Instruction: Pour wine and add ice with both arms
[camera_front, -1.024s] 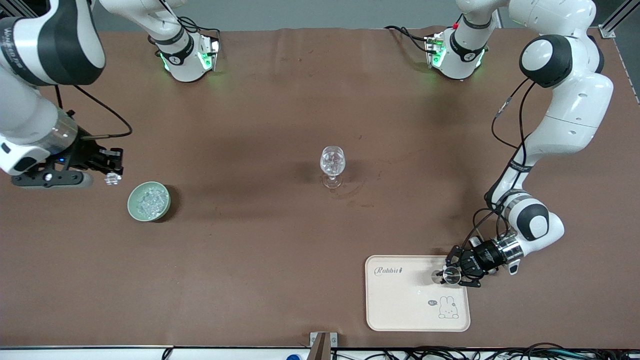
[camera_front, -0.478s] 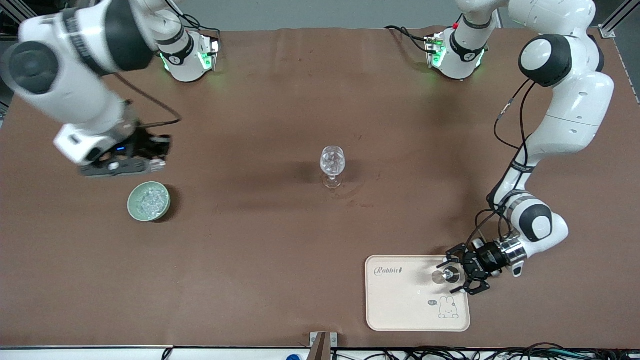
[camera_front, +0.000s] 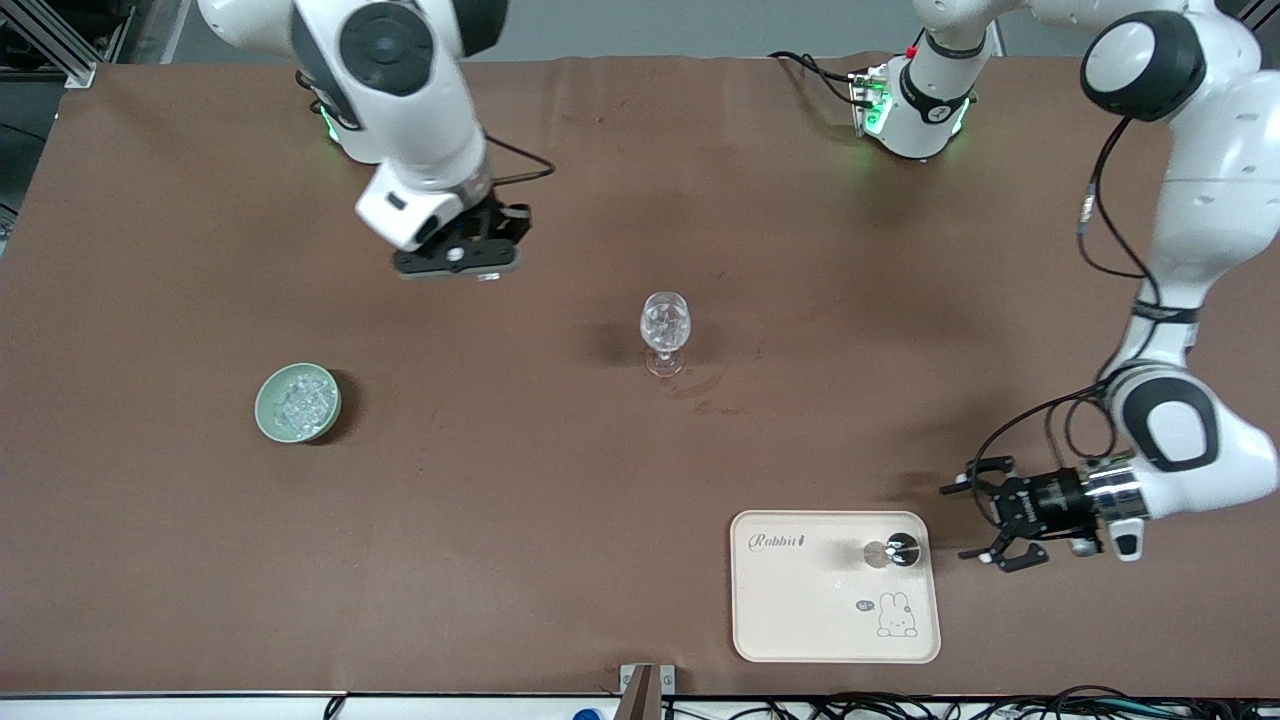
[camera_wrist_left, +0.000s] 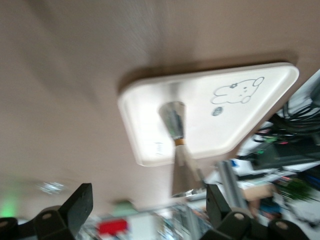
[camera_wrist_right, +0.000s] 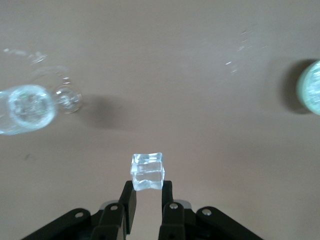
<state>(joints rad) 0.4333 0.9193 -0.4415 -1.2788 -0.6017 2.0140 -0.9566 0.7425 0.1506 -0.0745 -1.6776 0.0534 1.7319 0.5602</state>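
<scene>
My right gripper is shut on a clear ice cube and holds it over the bare table, between the right arm's base and the wine glass. The glass holds several ice chunks and also shows in the right wrist view. The pale green bowl of ice stands toward the right arm's end. My left gripper is open and empty beside the tray. A metal jigger stands on the tray; the left wrist view shows it ahead of the open fingers.
The cream tray with a rabbit drawing lies near the table's front edge. Cables and clutter hang below that edge. The green bowl also shows in the right wrist view.
My right arm has carried the ice cube from beside the bowl toward the glass. My left gripper has let go of the metal jigger and drawn back off the tray.
</scene>
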